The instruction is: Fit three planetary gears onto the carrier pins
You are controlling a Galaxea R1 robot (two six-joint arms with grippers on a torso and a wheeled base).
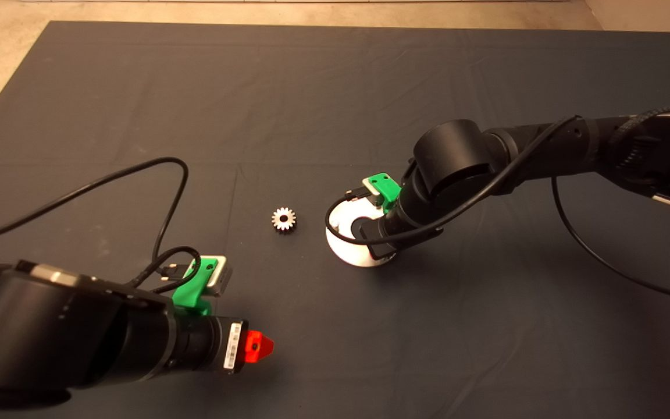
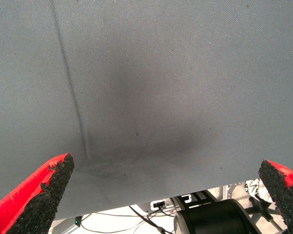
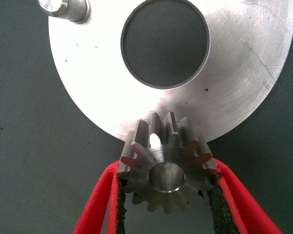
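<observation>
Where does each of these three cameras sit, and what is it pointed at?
Head view: above the table, looking down at the mat, a loose gear and both black arms.
Left wrist view: on the left arm, facing bare mat, with the left hand open.
Right wrist view: on the right arm, facing the steel disc; the right hand grips a gear.
Head and right wrist views share the disc.

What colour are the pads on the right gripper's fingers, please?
Black, on red fingers clamping a small silvery toothed steel gear; clearest in the right wrist view.
</observation>
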